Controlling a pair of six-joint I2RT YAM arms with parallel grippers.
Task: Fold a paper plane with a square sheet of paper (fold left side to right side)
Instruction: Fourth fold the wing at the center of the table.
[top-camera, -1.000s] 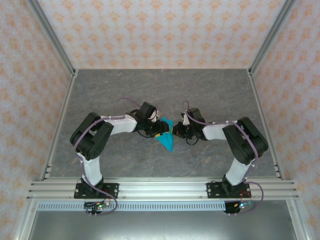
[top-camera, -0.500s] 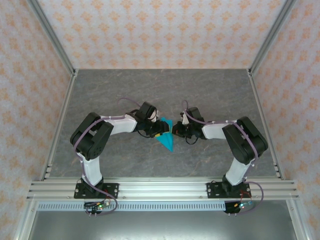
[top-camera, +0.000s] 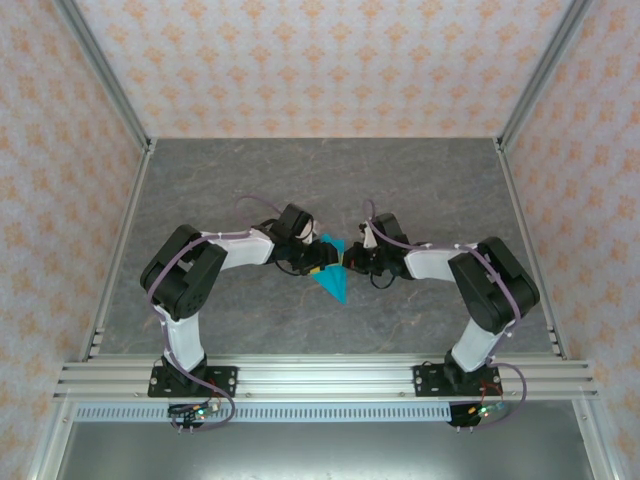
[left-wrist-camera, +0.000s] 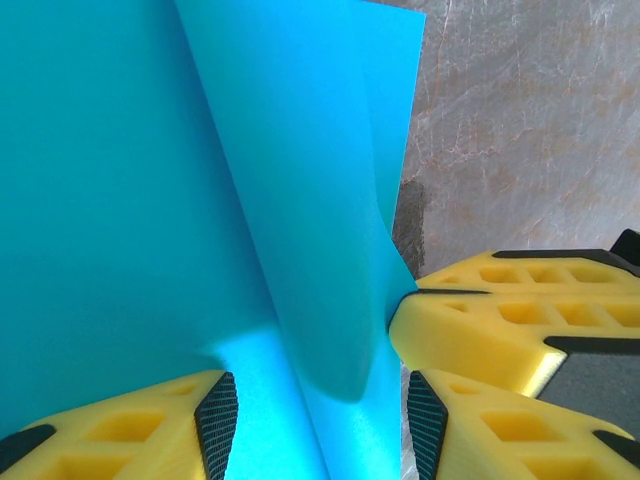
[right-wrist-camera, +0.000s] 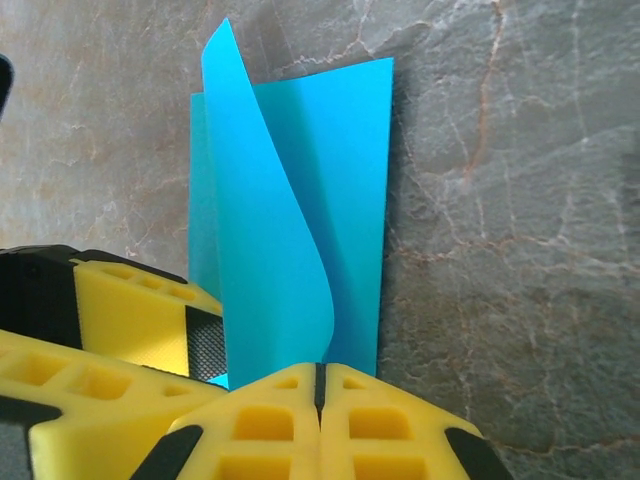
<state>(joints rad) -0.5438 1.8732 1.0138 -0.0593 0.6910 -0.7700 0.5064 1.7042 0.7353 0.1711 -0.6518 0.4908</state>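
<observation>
Two grippers meet at the thin, bright cyan-blue paper sheet (right-wrist-camera: 355, 150). Jaws of the right gripper (right-wrist-camera: 320, 378) pinch its lifted flap (right-wrist-camera: 262, 200); jaws of the left gripper (left-wrist-camera: 318, 425) stand open around it — mid-fold. Next: lay the flap across, flat.

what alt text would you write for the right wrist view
A folded cyan-blue paper is pinched in the shut yellow tips of the right gripper, one flap curling up off the flat layer on the grey marbled table. The left gripper sits at lower left beside the paper.
</observation>
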